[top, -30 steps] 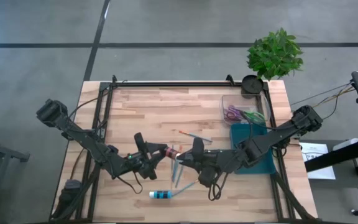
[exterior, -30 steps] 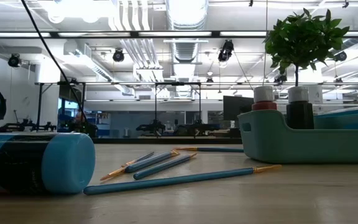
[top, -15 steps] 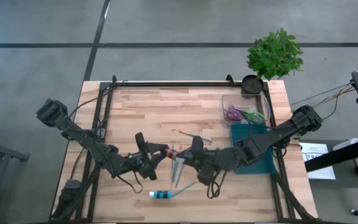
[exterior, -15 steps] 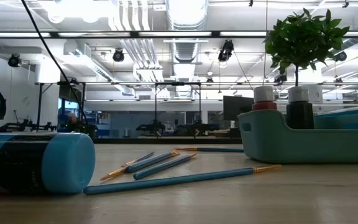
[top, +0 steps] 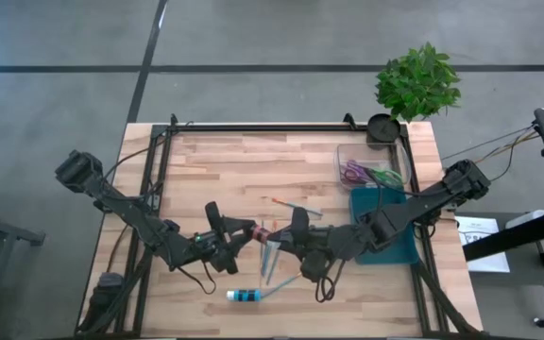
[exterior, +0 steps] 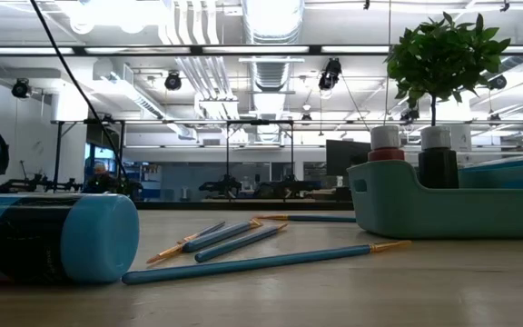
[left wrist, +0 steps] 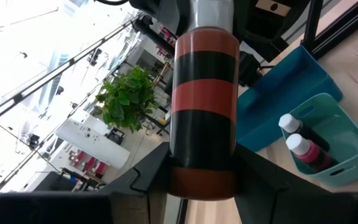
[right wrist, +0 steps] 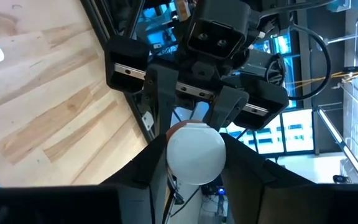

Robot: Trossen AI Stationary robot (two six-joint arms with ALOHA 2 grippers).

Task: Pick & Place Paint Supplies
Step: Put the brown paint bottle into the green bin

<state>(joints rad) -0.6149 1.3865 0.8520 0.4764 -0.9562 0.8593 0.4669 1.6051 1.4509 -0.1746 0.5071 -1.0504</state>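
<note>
Table: wooden [top: 253, 165], centre frame.
Tube: brown [left wrist: 204, 93], mid-air at centre, spanning both grippers for handover.
Left gripper [top: 237, 233]: clamped on tube.
Right gripper [top: 277, 237]: closed around cap end.
Bin: teal [top: 406, 247], right edge, likely destination.

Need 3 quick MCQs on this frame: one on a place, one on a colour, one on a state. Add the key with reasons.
1. Where is the blue paint tube?
A. In the teal bin
B. Lying on the bare table
C. In the right gripper

2. Which bands does the tube in the left gripper show?
A. Brown and black
B. Blue and white
C. Pink and yellow

3. What state is the left gripper in?
A. Open and empty
B. Shut on a paintbrush
C. Shut on the brown tube

Key:
1 B: in the high view, the blue paint tube lies on the table, apart from both arms.
2 A: the left wrist view shows the brown tube with brown and black bands.
3 C: the left gripper has that tube clamped between its fingers.
</note>
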